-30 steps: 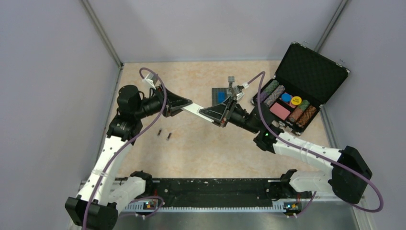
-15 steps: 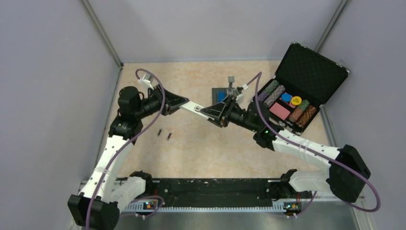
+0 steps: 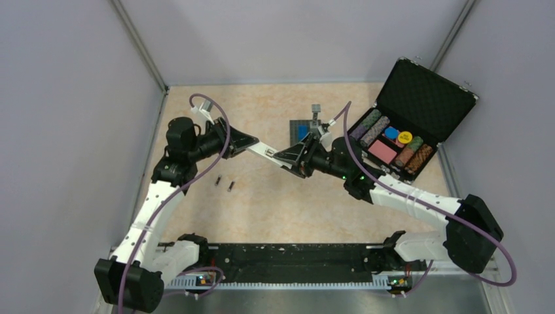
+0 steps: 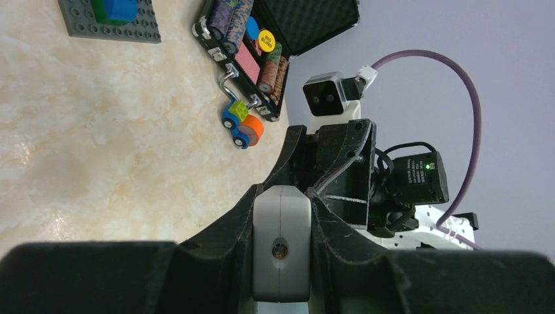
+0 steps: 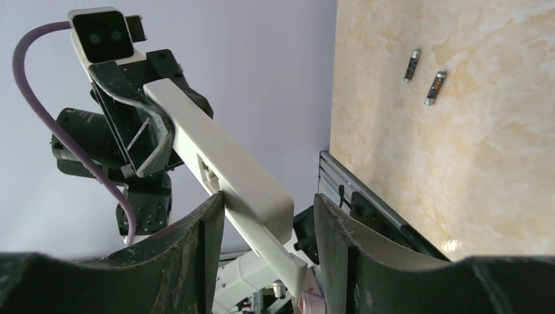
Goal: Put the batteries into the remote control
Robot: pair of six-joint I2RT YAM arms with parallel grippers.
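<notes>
Spread since a sec ago: right fingers (image 5: 334,248), then closed on the end of the remote control (image 3: 265,152), now stand apart. The bar's tip sits between them, close by one finger w/ a clear gap to the other; cannot tell if it touches. Both wrists have shifted slightly toward each other.
- left fingers (image 4: 232,226): narrow, clamped on opp. end of remote control, one finger on each side.
- remote control: white bar, held in air above desk (image 3: 281,203), slanting between the two wrists.
- batteries (image 3: 224,183): 2 pcs, dark, slim, lying on desk side by side, just apart, near left arm, well apart from remote control.
- grey baseplate (image 3: 296,129) w/ blue block: on desk just behind right wrist.
- black case (image 3: 425,98): open, far right, poker chips in rows inside.
</notes>
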